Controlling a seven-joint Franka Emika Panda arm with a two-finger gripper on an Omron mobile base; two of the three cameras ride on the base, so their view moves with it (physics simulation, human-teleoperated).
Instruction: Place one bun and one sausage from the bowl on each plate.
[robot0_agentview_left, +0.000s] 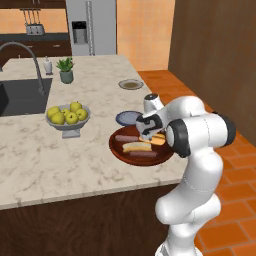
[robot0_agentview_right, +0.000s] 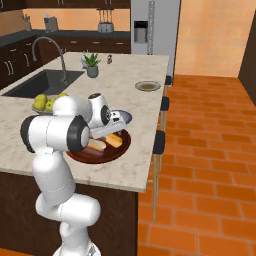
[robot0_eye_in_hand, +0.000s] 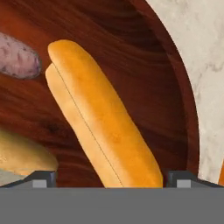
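The big brown bowl sits near the front edge of the surface, right by the robot, so the arm can reach in w/o a long stretch. Inside it lie two buns and two sausages, all flat on the wood. One bun is right under the hand, long and golden, lying slanted in the hand view. A sausage lies just beside the bun's far end, and a 2nd bun pokes in at the side.

The blue-grey plate is just behind the bowl, touching or nearly so. The olive plate is farther back, well apart. Both look bare, so I think no food has been moved yet.

The jaws are spread wide, one tip on each side of the bun's near end. They hold nothing yet and aren't pinching. Can't tell if the tips touch the bun. I think the hand is lined up this way to go down and grab that bun across its thin side.

A grey bowl of apples stands to the side, not part of the job.
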